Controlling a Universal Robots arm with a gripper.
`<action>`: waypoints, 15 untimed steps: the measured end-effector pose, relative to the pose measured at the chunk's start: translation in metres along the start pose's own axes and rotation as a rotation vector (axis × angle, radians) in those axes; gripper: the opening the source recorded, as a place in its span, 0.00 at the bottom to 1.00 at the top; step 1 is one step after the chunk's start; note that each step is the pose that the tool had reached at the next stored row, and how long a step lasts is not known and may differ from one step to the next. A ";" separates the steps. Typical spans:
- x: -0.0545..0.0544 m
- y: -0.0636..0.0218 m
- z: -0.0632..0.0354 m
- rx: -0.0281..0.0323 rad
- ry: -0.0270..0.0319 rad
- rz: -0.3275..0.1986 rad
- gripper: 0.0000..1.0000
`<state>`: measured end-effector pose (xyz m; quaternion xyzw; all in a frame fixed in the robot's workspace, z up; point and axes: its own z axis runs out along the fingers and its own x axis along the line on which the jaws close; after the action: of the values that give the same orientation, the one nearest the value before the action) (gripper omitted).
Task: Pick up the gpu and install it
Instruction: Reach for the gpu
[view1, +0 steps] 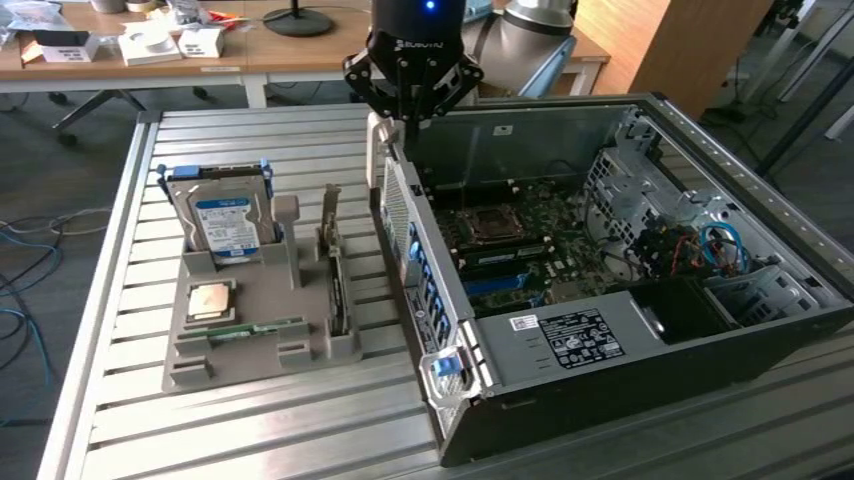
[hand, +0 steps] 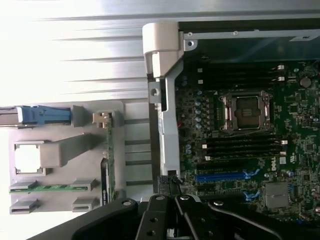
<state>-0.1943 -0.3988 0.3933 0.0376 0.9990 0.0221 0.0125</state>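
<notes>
The gpu (view1: 334, 268) stands on edge in a slot of the grey holder tray (view1: 254, 350), a thin green card with its silver bracket at the far end. In the wrist view the gpu (hand: 108, 150) shows as a narrow green edge in the tray (hand: 135, 150). My gripper (view1: 411, 118) hangs shut above the far rear corner of the open computer case (view1: 601, 340), to the exterior view's right of the gpu and well above it. Its black fingers (hand: 165, 215) are closed together with nothing between them.
The tray also holds a hard drive (view1: 227, 222) with a blue-white label, a square CPU (view1: 211, 300) and a memory stick (view1: 240, 330). Inside the case lies the motherboard (hand: 240, 140) with a blue slot (hand: 220, 176). Desks with clutter stand behind the slatted metal table (view1: 200, 430).
</notes>
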 end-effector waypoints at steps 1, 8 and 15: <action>0.002 -0.0001 -0.0001 0.0001 0.0000 0.000 0.11; 0.013 -0.0010 -0.0003 0.0000 0.0000 0.000 0.11; 0.024 -0.0018 -0.0006 0.0000 -0.0001 0.000 0.11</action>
<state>-0.2188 -0.3988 0.3933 0.0377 0.9990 0.0221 0.0125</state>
